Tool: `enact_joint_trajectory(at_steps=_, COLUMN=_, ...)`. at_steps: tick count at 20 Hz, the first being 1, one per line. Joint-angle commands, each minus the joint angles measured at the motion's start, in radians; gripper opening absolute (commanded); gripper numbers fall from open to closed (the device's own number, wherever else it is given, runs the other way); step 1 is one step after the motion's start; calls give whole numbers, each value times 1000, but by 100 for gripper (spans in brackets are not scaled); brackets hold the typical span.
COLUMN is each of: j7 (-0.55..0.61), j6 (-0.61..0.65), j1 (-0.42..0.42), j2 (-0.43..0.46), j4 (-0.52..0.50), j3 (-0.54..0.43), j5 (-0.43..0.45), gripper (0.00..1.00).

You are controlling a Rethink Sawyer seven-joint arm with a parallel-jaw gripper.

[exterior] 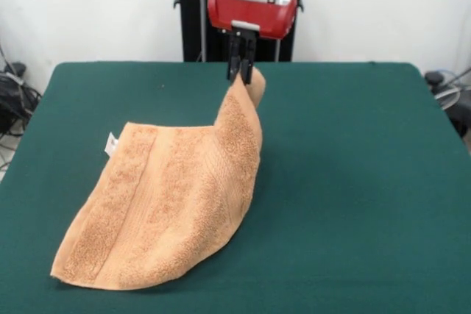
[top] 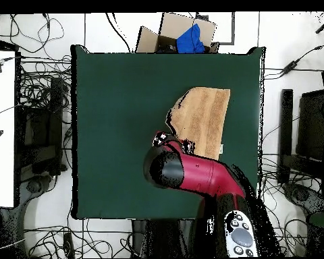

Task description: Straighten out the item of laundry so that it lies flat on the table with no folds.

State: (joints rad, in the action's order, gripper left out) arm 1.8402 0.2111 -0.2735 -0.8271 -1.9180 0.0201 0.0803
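Observation:
The peach-orange towel [exterior: 173, 207] lies on the dark green table [exterior: 353, 182], left of centre in the front view. One corner of it is lifted off the table. My gripper [exterior: 241, 77] is shut on that raised corner and holds it up over about the middle of the table, so the towel hangs in a fold from it. A small white tag [exterior: 111, 143] sticks out at the towel's left edge. In the overhead view the towel [top: 204, 118] lies right of centre on the table [top: 117, 101], and my red arm [top: 192, 172] covers the gripper and the held corner.
A cardboard box with a blue object [top: 185, 37] stands beyond the table's top edge in the overhead view. Cables and equipment [top: 40, 121] surround the table on the floor. The black pedestal [exterior: 195, 12] stands behind the table's far side.

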Motion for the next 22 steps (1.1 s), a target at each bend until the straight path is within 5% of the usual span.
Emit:
enact_joint_trajectory(at_steps=1, j7=280, j6=-49, j1=41, j2=12, j4=-94, j3=54, j5=-77, gripper=0)
enact_joint_trajectory(at_steps=22, j7=128, j6=204, j1=-27, j2=-236, j4=-171, j3=63, j5=-103, gripper=0)
